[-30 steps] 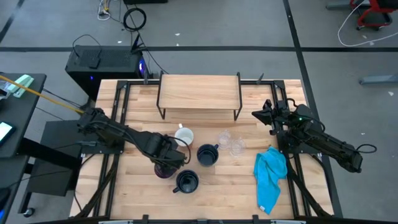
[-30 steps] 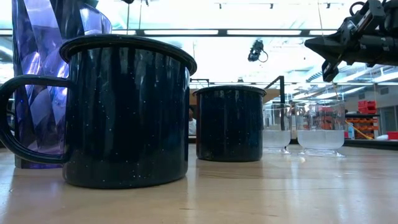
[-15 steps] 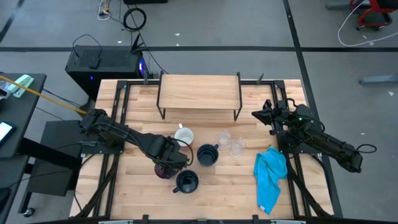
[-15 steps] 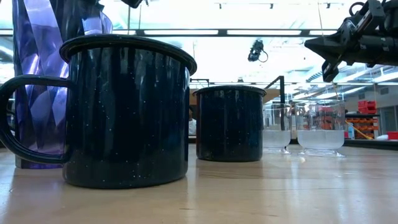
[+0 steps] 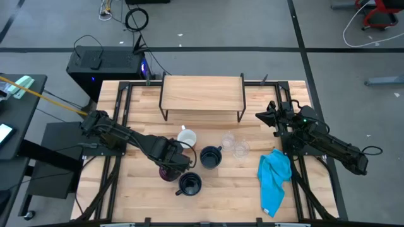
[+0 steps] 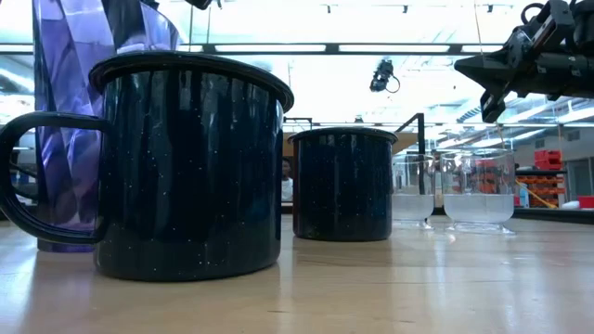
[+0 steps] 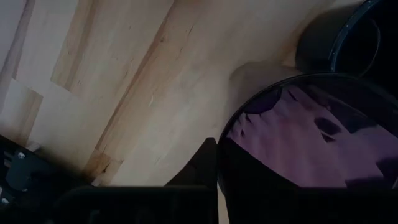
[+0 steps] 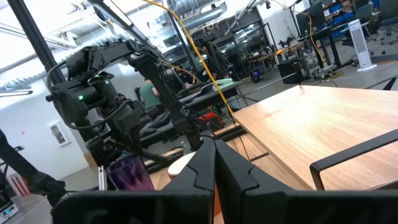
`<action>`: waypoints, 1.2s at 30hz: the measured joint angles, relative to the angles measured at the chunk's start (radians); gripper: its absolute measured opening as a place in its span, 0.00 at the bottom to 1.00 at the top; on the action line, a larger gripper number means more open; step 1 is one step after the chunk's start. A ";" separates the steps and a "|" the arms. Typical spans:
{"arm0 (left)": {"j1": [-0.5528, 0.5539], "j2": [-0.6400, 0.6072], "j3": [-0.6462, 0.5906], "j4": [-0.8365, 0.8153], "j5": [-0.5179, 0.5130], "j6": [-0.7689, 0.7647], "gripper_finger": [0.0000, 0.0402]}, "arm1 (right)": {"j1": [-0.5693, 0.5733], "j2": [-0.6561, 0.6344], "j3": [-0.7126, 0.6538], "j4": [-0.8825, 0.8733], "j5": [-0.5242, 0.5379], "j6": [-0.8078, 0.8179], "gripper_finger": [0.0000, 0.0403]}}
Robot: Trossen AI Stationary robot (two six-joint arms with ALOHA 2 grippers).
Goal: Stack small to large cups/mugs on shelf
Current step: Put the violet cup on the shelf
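Observation:
The purple tumbler point(image 5: 167, 173) stands left of centre on the table, behind the near navy mug point(image 6: 190, 167) in the low view, with my left gripper point(image 5: 172, 164) shut on its rim from above. The second navy mug point(image 5: 210, 157), the white mug point(image 5: 187, 137) and two clear glasses point(image 5: 233, 144) stand around the middle. The shelf point(image 5: 202, 94) stands on its wire legs at the far edge. My right gripper point(image 5: 259, 116) hovers shut at the right, above the table, touching nothing. My left gripper holds the tumbler by its rim point(image 7: 221, 149), on the side toward the table's far edge. One finger point(image 7: 202, 163) shows outside the wall; the other is hidden, so I cannot tell whether it is inside. The fingers come from above. The tumbler stands upright with its base point(image 6: 65, 243) on the table.
A bright blue cloth point(image 5: 274, 180) lies crumpled at the right, near my right arm. The near navy mug point(image 5: 189, 184) stands close beside the tumbler, toward the near edge. Bare tabletop lies between the cups and the shelf.
My left gripper has shut on the tumbler's rim. The tumbler has shifted a little toward the table's right, its base staying on the table. The right arm has kept still.

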 joint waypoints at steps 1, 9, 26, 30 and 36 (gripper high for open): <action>0.000 0.000 0.000 0.000 0.000 0.002 0.03 | 0.000 0.000 0.000 0.000 0.000 0.000 0.03; 0.010 -0.003 0.000 -0.009 0.001 0.068 0.03 | 0.000 0.000 0.000 0.000 0.000 0.000 0.03; 0.169 -0.029 0.237 -0.142 0.027 0.271 0.02 | 0.000 0.000 0.000 -0.007 0.000 0.003 0.03; 0.228 -0.028 0.324 -0.142 0.023 0.333 0.02 | 0.000 0.000 0.000 -0.015 0.000 0.006 0.03; 0.295 -0.034 0.441 -0.143 0.051 0.412 0.02 | 0.000 0.000 0.000 -0.019 0.000 0.005 0.03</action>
